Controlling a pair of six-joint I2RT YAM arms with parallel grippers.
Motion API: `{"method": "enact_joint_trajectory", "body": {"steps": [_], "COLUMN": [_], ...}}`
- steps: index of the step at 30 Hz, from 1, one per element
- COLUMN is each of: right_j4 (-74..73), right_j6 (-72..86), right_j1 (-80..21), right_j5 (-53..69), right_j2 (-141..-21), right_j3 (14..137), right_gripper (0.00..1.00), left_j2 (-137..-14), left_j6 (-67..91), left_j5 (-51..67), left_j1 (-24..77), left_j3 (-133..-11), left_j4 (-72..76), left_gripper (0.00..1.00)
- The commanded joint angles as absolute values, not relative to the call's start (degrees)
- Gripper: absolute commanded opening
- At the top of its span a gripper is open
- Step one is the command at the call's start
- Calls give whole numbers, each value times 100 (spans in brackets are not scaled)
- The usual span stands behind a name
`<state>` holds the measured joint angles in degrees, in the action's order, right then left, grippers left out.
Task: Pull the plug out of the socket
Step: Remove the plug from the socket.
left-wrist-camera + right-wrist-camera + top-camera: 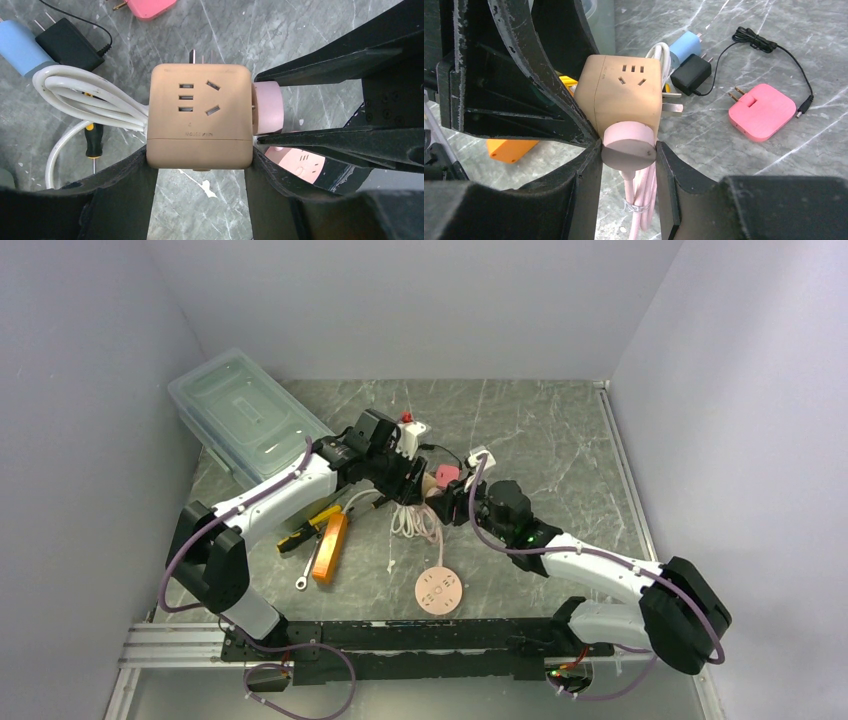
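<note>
Plug [629, 146], round and pale pink, shown partly out of one side face of the tan cube socket [199, 117], near the middle of the table [724, 150] between the two arms; a narrow gap with a pin in it is visible between the plug's collar and the socket face. The socket is clamped across its two opposite sides by the left gripper [199, 165], whose fingers [125, 200] are pressed flat against the body. The plug head is pinched on its rim by the right gripper [629, 162], one of its fingers [586, 185] on each side, neither pair being fully together. The plug's pink cable [639, 200] is seen hanging down between the right fingers. The socket appears to be held clear of the table, though this cannot be confirmed. Behind it lie a coiled white cord [85, 97], a black adapter [70, 45], a blue adapter [686, 45] and a pink charger [762, 111], all apart from both grippers. The step in hand is judged to be the extraction itself: both grasps are made, and the plug is not yet fully withdrawn. A straight pull along the plug's axis, away from the socket face, is called for, with the socket braced by the left arm. Any sideways tilt should be avoided, since the pins could bind or the round head could slip from the grasp.
</note>
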<state>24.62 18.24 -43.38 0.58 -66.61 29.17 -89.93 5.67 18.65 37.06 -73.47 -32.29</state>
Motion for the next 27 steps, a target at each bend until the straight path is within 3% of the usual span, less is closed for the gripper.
{"method": "enact_joint_trajectory", "body": {"steps": [1,5,6,10,13,19,27], "right_j4": [2475,2236,2145,1812,1732,1481,1516], "right_j6": [1828,1772,1794,1904,1903,1801,1757], "right_j1": [-4199,-4350,-4366,-4421,-4496,-4509,-4530], "right_j5": [340,40,16,-417,-613,-507,-239], "right_j2": [-6576,-6614,-6647,-6695,-6619,-6684,-6747], "right_j3": [2869,3024,3089,3303,3331,3515,3606], "right_gripper": [0,0,6,51,69,75,66], "left_j2": [-8787,-8806,-8818,-8867,-8902,-8950,-9111], "left_j6": [456,530,550,615,641,601,420], "left_j5": [1263,1194,1195,1264,1296,1334,1098], "left_j1": [3507,3507,3507,3507,3507,3513,3883], "left_j3": [-7415,-7430,-7434,-7450,-7463,-7471,-7515], "left_j4": [-3228,-3226,-3238,-3240,-3243,-3252,-3366], "left_gripper": [0,0,0,0,0,0,0]}}
